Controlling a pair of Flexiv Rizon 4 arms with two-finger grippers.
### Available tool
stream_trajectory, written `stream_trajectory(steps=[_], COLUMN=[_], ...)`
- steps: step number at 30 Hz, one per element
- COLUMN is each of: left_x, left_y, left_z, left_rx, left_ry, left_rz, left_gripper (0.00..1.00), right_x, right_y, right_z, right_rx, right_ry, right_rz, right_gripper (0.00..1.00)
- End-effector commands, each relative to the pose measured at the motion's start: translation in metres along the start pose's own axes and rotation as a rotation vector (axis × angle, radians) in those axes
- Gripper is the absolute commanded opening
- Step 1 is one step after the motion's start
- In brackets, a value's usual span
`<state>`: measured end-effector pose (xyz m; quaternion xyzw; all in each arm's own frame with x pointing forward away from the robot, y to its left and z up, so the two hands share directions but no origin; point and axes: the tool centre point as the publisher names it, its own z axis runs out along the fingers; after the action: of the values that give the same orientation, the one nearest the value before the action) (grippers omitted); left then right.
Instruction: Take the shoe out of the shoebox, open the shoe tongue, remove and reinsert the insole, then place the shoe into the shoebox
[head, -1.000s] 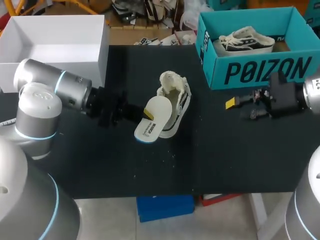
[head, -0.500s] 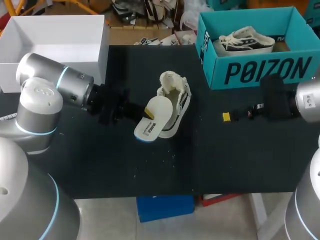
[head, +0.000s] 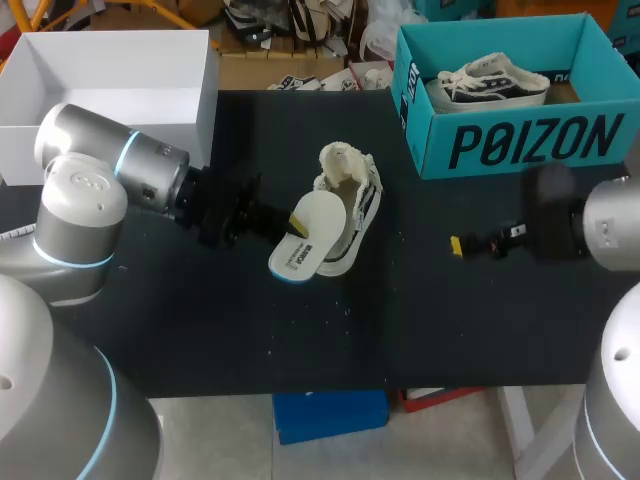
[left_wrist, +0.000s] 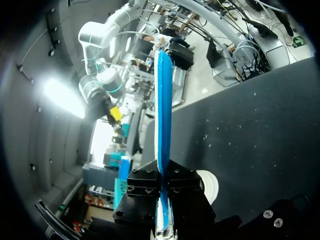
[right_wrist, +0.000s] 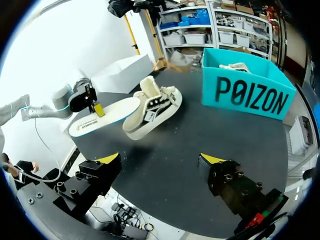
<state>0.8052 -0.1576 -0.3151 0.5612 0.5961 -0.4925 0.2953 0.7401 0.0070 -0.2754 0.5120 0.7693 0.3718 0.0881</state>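
Left gripper (head: 287, 228) pinches the flat white blue-edged foam insole (head: 305, 248) by its rim, right gripper (right_wrist: 160, 159) spread and well apart, so the unbraced cream low-top canvas shoe (head: 352, 196) could skid on reinsertion.

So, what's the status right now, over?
Left gripper shut on insole, its far end at the shoe. Right gripper open, empty, off to the side. Shoe lies on table, outside the shoebox. Nothing in the way.

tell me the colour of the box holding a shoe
The box is teal with black lettering, clearest in the right wrist view.
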Motion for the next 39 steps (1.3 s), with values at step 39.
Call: stream_trajectory(steps=[39], left_x=[-0.003], left_y=[0.001], left_z=[-0.013], left_rx=[0.168], left_ry=[0.595], left_rz=[0.253], left_gripper=[0.0], right_x=[0.008], right_y=[-0.012], right_z=[-0.015], right_rx=[-0.027], right_ry=[-0.133], right_rz=[-0.01], right_gripper=[1.0])
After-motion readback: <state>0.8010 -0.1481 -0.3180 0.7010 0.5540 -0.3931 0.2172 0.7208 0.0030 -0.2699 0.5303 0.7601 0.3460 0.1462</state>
